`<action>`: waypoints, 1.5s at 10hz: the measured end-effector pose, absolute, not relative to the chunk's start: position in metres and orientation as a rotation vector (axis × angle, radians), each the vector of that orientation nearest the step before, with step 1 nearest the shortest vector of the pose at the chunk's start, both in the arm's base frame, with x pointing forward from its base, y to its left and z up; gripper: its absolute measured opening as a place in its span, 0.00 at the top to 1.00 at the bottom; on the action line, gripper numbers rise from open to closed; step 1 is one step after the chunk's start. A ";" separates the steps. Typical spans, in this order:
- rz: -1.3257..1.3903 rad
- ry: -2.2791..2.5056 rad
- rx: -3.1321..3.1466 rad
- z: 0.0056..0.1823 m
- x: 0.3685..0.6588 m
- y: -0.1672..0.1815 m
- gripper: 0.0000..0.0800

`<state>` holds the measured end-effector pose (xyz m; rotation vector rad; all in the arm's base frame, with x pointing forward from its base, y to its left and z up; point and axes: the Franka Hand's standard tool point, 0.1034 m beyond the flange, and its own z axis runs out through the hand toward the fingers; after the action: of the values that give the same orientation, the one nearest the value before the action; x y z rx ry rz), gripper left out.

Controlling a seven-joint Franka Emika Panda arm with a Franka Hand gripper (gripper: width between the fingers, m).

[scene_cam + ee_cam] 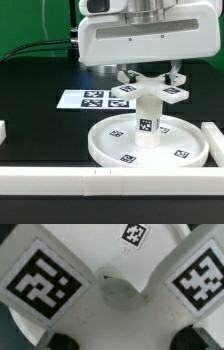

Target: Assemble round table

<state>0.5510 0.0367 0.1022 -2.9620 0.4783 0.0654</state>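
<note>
The round disc (105,146) lies flat near the table's front. The short cylinder leg (148,122) stands upright on its central hub. The cross-shaped foot (150,93) sits level on top of the leg. My gripper (151,78) reaches down from above, a finger on each side of the foot's middle, shut on it. In the wrist view the foot (110,319) fills the picture, two tagged arms spreading away. My gripper (130,341) shows only as two dark fingertips (62,341) flanking the white body. The leg's join with the foot shows in the exterior view.
The marker board (85,99) lies behind the disc, toward the exterior view's left. White border blocks run along the front (60,180), stand at the right (213,140) and at the left edge (3,131). The tabletop is black.
</note>
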 end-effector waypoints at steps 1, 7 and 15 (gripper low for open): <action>0.073 0.612 -2.928 0.102 0.552 0.037 0.44; 0.106 1.357 -2.616 0.103 0.554 0.036 0.44; 0.154 2.092 -1.990 0.105 0.563 0.032 0.44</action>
<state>0.5631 0.0318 0.1051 -1.9905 2.0925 0.1540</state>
